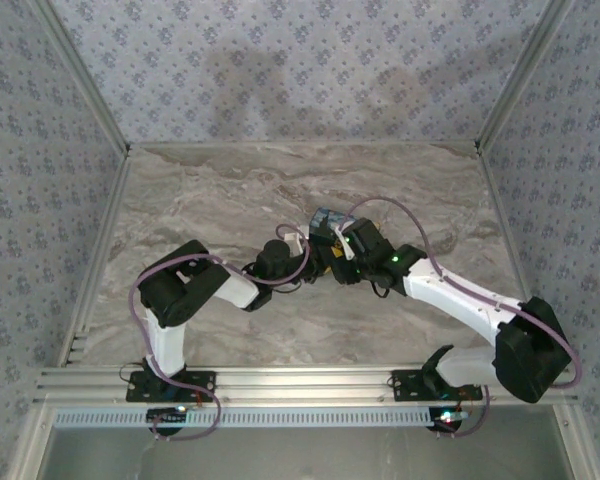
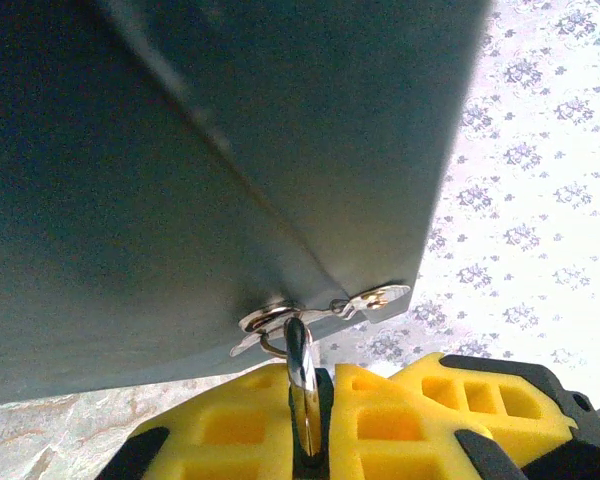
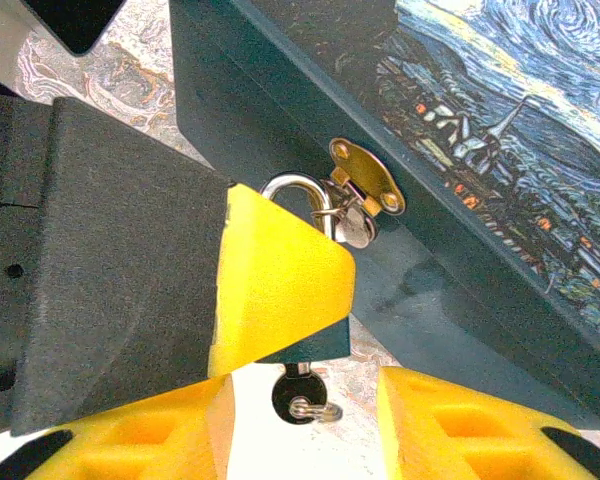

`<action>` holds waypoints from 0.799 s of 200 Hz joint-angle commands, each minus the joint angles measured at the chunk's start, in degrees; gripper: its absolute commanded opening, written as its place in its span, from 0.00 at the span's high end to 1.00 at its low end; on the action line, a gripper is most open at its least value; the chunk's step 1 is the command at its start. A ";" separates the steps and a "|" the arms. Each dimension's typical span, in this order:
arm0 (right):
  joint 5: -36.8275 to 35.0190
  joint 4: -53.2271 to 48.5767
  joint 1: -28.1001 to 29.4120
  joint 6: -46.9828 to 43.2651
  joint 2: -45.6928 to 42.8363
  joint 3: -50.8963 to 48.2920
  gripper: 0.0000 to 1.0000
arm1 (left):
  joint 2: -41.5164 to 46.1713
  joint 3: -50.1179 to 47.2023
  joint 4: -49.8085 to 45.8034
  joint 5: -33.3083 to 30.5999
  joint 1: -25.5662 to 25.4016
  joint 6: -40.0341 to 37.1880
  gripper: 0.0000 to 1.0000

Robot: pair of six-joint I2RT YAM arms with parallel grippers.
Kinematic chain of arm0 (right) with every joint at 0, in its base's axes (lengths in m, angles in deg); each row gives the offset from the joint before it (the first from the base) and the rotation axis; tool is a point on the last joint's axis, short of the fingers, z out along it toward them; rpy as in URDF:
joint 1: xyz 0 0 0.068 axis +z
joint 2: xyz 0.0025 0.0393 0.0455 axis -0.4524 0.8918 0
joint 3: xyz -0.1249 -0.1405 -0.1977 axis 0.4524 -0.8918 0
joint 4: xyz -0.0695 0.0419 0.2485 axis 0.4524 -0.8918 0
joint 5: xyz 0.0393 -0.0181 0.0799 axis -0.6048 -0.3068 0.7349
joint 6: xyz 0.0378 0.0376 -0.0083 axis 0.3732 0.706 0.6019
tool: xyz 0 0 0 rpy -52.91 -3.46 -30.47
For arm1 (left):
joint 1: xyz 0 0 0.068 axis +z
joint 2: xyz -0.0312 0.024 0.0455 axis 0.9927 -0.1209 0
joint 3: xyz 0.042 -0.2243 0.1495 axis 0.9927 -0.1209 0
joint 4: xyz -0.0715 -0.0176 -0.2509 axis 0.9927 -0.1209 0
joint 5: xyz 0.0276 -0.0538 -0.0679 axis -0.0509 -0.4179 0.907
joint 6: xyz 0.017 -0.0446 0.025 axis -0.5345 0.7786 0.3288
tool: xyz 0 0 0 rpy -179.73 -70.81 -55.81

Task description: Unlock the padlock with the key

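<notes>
Bench check, both arms meeting at the box.

- Rectangular box printed with a blue-and-yellow starry-night painting (image 1: 328, 217): sits near the middle of the grey marble-patterned bench (image 1: 210, 190), well apart from every edge.
- Tiny dark blue padlock (image 3: 316, 346): hangs at the box's dark side wall. Its silver shackle (image 3: 285, 185) is hooked through the small metal hasp (image 3: 366, 180).
- Your left gripper (image 2: 315, 392): yellow pads pressed together, pinching the padlock. One pad covers most of the body.
- Small black-headed key with a wire ring (image 3: 300, 396): stands in the padlock's lower end.
- Your right gripper (image 3: 304, 425): jaws spread, one yellow pad on each side of the key, neither touching it.
</notes>
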 commanded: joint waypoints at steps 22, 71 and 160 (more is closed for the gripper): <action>-1.54 -0.20 0.66 -0.85 1.88 1.46 0.55 | 3.18 1.39 3.25 1.75 -0.02 0.09 1.00; -3.05 0.19 1.17 -1.72 3.87 2.93 0.58 | 4.10 1.74 2.82 2.33 -0.02 0.16 1.00; -6.07 -1.61 2.03 -3.75 5.10 5.56 0.70 | 3.54 1.99 1.76 3.68 -0.02 0.00 1.00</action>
